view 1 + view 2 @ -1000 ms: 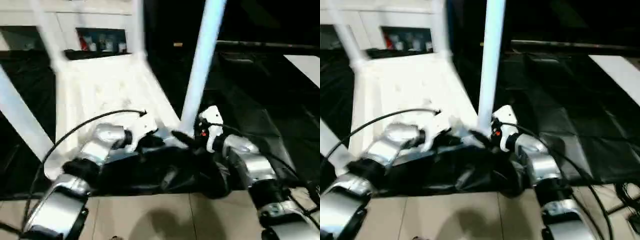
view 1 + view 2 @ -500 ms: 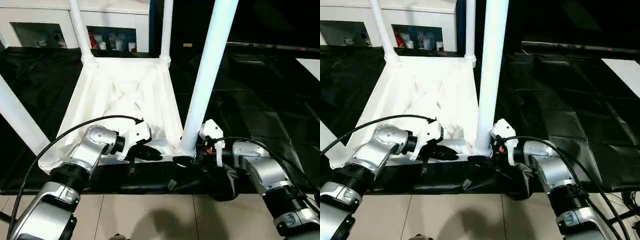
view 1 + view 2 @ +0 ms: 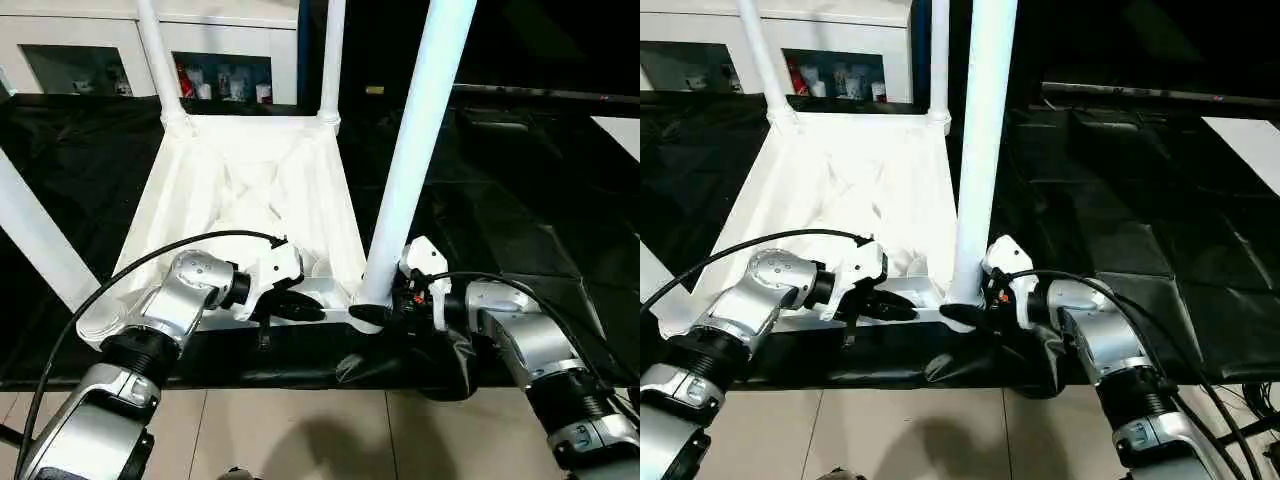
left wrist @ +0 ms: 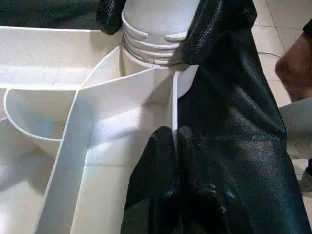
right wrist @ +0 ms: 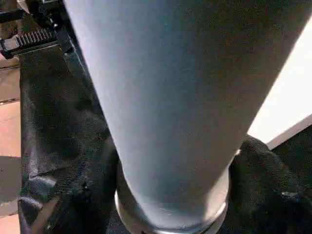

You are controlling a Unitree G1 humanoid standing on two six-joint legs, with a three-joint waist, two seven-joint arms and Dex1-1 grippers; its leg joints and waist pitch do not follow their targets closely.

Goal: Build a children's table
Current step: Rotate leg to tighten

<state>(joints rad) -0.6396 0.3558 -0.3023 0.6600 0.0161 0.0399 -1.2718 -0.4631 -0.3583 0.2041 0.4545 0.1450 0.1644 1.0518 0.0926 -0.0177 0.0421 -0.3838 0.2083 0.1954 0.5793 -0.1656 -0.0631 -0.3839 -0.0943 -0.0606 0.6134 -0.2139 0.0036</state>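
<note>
Left gripper [image 3: 300, 306] fingers [image 4: 163, 161] pressed together – in the left wrist view they pinch the thin near wall of the children's table [image 3: 250, 190], lower centre of the head frames. Right gripper [image 3: 372, 318] sits at the foot of the near-right leg [image 3: 415, 150], fingers either side of its base where it meets the corner socket [image 4: 151, 34]; whether they actually clamp the tube or just bracket it I cannot tell, the right wrist view being mostly leg. The top lies upside down, ribbed underside up, on black sheeting [image 3: 520, 200] on a raised work table, centre-left of the frame. Progress – looks nearly done: two far legs [image 3: 160, 60] stand at the upper corners, a third leg [image 3: 35, 235] rises at the left edge, and the fourth stands in its socket by the right gripper. Thread rings on the leg end show above the socket in the left wrist view, so my guess is this last leg is not fully seated yet. Left to do, as I read it: finish that leg, then flip the table upright. White cabinet [image 3: 90, 30] with shelves across the top of the frame; tiled floor [image 3: 300, 430] along the bottom.
</note>
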